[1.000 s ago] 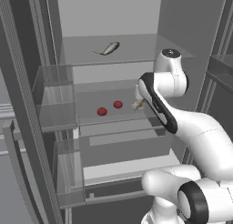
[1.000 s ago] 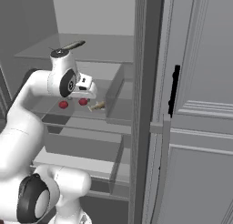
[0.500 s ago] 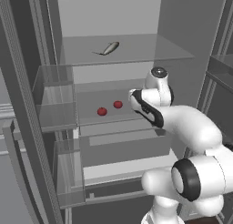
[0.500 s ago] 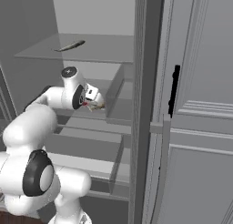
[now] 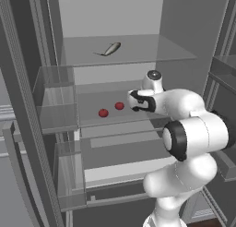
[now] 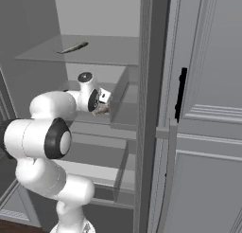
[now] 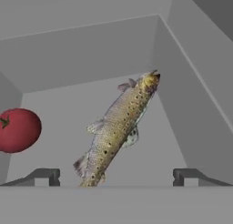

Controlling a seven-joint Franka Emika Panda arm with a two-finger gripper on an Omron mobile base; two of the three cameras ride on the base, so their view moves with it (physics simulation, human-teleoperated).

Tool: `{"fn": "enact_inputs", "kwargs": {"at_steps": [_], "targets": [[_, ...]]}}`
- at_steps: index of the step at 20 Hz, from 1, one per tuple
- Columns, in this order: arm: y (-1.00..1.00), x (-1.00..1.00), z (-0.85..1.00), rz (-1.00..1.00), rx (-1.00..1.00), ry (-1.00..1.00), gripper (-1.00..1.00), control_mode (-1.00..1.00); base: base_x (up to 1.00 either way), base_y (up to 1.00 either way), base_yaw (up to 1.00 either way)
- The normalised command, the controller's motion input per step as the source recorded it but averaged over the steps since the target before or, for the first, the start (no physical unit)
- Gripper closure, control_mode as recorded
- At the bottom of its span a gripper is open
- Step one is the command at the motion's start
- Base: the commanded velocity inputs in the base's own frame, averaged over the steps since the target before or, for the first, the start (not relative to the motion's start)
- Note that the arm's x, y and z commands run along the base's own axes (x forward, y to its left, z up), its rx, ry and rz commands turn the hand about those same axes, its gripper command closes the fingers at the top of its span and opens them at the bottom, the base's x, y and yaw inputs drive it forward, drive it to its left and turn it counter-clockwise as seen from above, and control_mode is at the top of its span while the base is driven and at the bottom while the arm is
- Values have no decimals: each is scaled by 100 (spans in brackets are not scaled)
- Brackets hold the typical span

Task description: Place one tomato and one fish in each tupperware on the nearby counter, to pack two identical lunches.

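On the middle glass shelf point(image 5: 92, 122) lie two red tomatoes point(image 5: 119, 105) point(image 5: 103, 113) and a speckled fish point(image 7: 116, 132). The fish lies at a slant, head away from me, and its tail reaches down between my fingertips point(image 7: 43, 175). In the hand view one tomato point(image 7: 18, 129) sits left of it. My gripper point(image 7: 117, 177) is open around the tail without squeezing it. In the left base view the gripper point(image 5: 134, 101) is just right of the tomatoes. In the right base view the gripper point(image 6: 101, 102) is just above the fish point(image 6: 99, 111). A second fish point(image 5: 110, 49) rests on the top shelf. The tupperware and the counter are out of view.
I am reaching into an open fridge with glass shelves. Door bins point(image 5: 55, 97) stand at the left and a drawer point(image 5: 120, 152) is below the middle shelf. The back and right walls close in behind the fish. A grey closed door with a black handle point(image 6: 179, 94) is at the right.
The arm has folded down and the hand has dropped to shelf level at the fish. The jaws have opened a little wider. Tomatoes and fish lie where they were.
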Motion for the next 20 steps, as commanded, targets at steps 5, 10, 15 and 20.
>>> {"fn": "enact_inputs", "kwargs": {"at_steps": [5, 10, 15, 20], "targets": [[0, 50, -39, 0, -2, 0, -100, -100, 0, 0, 0], [0, 50, -38, 0, -3, 1, -100, -100, 0, 0, 0], [0, 37, -35, 0, 0, 0, -100, -100, 0, 0, 0], [0, 2, -70, -1, -2, 5, 100, -100, 0, 0, 0]]}}
